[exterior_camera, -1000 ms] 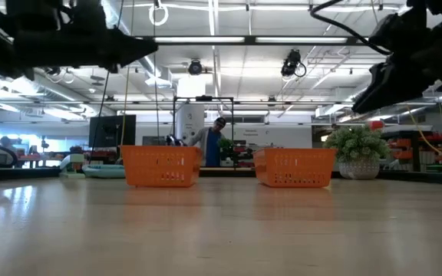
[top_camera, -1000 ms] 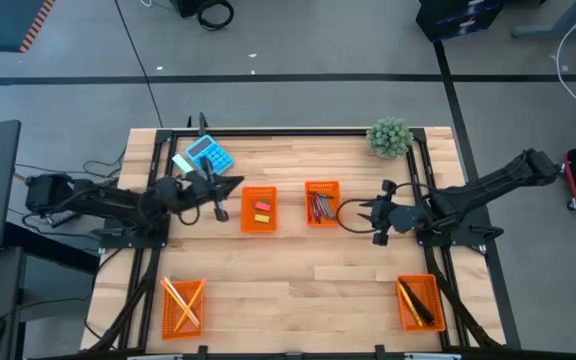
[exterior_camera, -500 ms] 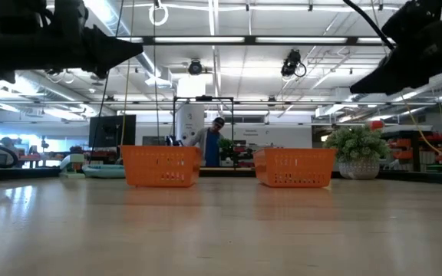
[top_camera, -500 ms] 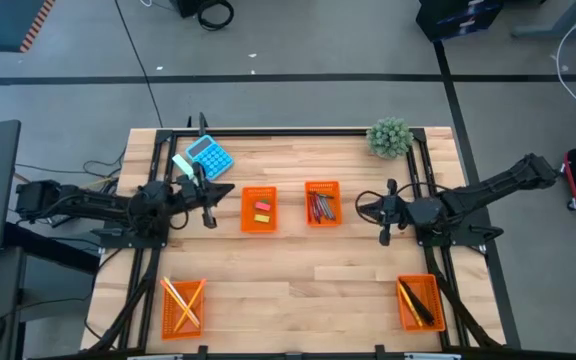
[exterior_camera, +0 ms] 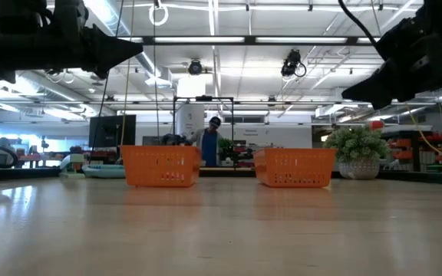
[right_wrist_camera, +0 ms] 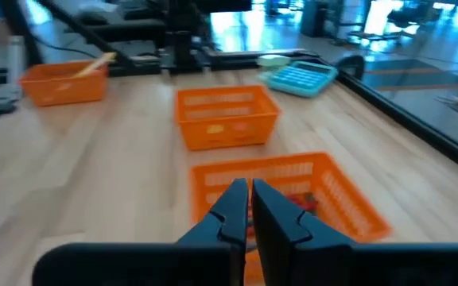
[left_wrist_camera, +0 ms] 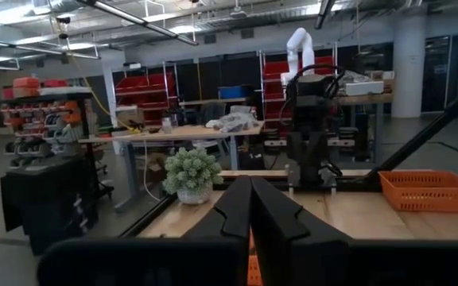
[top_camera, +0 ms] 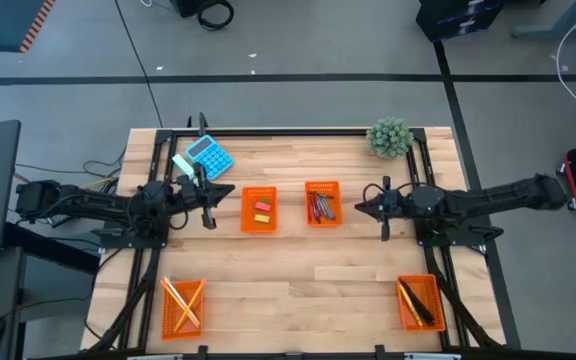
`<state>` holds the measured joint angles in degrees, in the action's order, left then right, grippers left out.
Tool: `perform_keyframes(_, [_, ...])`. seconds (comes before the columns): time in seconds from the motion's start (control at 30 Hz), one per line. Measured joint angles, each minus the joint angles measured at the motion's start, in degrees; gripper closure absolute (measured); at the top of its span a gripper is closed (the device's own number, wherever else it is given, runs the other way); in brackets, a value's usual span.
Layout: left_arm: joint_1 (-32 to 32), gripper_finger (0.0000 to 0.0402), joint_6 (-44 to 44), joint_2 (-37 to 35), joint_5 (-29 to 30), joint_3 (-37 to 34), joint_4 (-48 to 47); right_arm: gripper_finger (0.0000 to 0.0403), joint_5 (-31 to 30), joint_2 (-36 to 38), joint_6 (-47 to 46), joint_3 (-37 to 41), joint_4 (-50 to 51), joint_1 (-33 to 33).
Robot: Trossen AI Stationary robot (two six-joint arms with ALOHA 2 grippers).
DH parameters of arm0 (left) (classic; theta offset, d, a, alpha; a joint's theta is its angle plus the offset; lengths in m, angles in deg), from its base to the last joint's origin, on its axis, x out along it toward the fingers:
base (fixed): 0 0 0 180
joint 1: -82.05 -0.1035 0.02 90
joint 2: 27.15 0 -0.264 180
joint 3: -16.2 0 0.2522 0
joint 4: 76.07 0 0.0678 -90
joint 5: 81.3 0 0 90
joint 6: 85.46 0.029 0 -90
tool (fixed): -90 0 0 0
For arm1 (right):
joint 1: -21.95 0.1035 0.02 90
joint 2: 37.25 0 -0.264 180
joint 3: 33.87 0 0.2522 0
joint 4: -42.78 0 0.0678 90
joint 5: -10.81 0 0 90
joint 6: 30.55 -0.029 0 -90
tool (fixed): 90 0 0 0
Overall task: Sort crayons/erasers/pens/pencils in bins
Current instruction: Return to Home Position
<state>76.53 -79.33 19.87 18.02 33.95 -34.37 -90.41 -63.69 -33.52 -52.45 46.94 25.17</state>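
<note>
sitting on the counter [top_camera: 288, 280], four orange bins [top_camera: 259, 210] holding sorted erasers [top_camera: 262, 208], crayons [top_camera: 320, 206], pencils [top_camera: 181, 300], pens [top_camera: 416, 302], left end effector [top_camera: 230, 189] closed empty, right end effector [top_camera: 360, 207] closed empty

We are in a robotics lab or workshop hall. Beyond our wooden bench [top_camera: 288, 260] we see a grey concrete floor [top_camera: 298, 40] with loose cables, long ceiling strip lights [exterior_camera: 229, 40], red parts shelving [left_wrist_camera: 308, 75], a white robot arm [left_wrist_camera: 299, 48] on another worktable, and a person [exterior_camera: 212, 142] standing among equipment in the background.
</note>
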Motion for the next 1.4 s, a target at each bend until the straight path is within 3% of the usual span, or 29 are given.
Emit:
perform_keyframes(0.13, [-0.04,0.0385,-2.02,0.00,0.01,0.02,0.00,0.0377,0.86,0.02,0.24,0.00,0.58,-3.02])
perform_keyframes(0.6, [0.02,0.0392,-3.56,-0.79,-0.61,0.07,-2.26,0.0377,1.09,3.61,-0.89,0.00,1.17,-2.99])
perform_keyframes(0.8, [0.02,0.0389,-3.65,-5.74,-0.60,0.02,-8.86,0.0377,-0.53,8.27,-0.49,0.00,7.54,-3.10])
perform_keyframes(0.93, [0.02,0.0384,-3.97,-9.79,-0.61,-3.35,-7.67,0.0377,-0.68,11.25,-0.54,0.00,10.06,-3.10])
perform_keyframes(1.4, [2.18,0.0395,-3.36,-20.86,-0.59,-3.50,-12.70,0.0377,-0.73,19.48,-0.45,0.00,11.37,-3.10])
